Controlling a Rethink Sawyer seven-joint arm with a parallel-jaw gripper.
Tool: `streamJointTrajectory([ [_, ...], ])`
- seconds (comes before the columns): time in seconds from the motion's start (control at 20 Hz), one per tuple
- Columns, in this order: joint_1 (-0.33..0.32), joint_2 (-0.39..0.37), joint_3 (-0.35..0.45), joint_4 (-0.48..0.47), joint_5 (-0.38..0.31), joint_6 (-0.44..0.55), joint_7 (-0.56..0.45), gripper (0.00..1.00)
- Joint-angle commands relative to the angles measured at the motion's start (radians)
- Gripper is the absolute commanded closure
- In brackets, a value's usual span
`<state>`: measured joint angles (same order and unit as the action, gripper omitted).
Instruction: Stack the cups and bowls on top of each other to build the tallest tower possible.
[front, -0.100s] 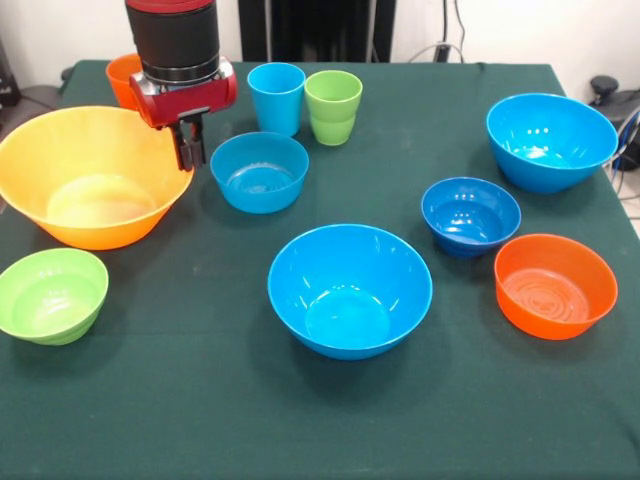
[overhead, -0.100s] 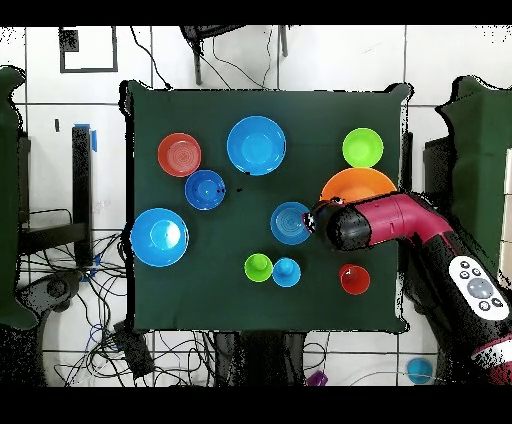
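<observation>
Gripper (front, -0.100s: 190, 150), fingers nearly together, grips the yellow-orange bowl's rim; no writing legible

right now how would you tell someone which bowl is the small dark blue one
Start in the front view at the big bright blue bowl in the middle of the green table. Beside it sit two small bowls, side by side. The dark blue bowl is the navy one, next to the orange bowl.

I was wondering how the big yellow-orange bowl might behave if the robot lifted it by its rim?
The yellow-orange bowl looks like thin, glossy plastic, so probably light and slippery. Being wide, it would likely tilt when held by one edge.
</observation>
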<state>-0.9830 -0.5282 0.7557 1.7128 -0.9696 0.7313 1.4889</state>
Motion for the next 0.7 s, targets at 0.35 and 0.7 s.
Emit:
streamJointTrajectory([
  [0.35,0.035,0.021,-0.04,-0.018,-0.028,0.034,-0.181,0.0],
  [0.7,0.038,0.017,-0.045,-0.024,-0.054,0.018,-0.186,0.0],
])
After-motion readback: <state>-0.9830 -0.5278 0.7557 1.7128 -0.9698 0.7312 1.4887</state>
